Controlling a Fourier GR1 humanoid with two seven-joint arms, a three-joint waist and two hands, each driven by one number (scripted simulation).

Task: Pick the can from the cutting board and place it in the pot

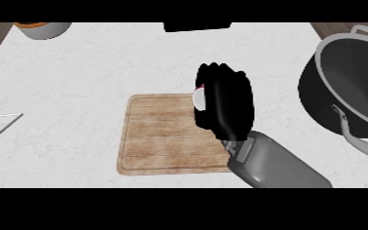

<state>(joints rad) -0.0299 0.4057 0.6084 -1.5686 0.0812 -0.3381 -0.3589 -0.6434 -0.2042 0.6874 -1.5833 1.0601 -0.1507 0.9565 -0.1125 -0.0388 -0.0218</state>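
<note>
A wooden cutting board (165, 136) lies at the counter's middle. Over its right edge, my right hand (229, 102) is curled round the can (199, 98), of which only a white sliver with a bit of red shows at the hand's left side. The rest of the can is hidden behind the fingers. A large dark pot (338, 95) with a metal handle stands at the right edge of the view, apart from the hand. My left hand does not show.
A round orange-and-white vessel (42, 29) sits at the far left corner. A black object (197, 27) lies at the counter's far edge. A pale flat item (7, 122) pokes in at the left edge.
</note>
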